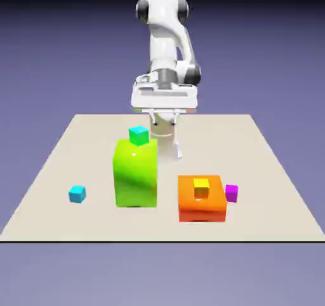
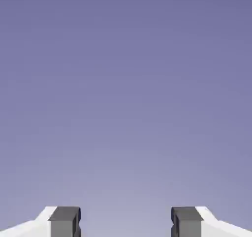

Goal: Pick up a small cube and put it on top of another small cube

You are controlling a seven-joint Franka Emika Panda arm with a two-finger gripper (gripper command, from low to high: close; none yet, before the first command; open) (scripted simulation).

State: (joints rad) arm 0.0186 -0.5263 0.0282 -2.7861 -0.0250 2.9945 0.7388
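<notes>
Purple cube (image 1: 231, 193) sits on the bench (image 1: 51, 171), just beside the orange block (image 1: 202, 203) on the exterior view's right, looks touching or nearly so. Target teal cube (image 1: 138, 134) is perched on top of the tall lime block (image 1: 135, 173). Tool (image 2: 125, 223) is empty, fingers wide apart; hand view shows only backdrop, so it isn't aimed at anything yet. Tool (image 1: 164, 122) hangs at the far side of the bench behind the lime block, well apart from the purple cube. Step in hand looks like the approach. Suggest coming straight down over the purple cube with the fingers turned so neither one has to drop into the gap at the orange block. Distractors: yellow cube (image 1: 202, 187) on the orange block, sky-cyan cube (image 1: 77, 194) alone at the exterior view's left. Placement is high and small, so the lift should clear the lime block before any sideways travel.
</notes>
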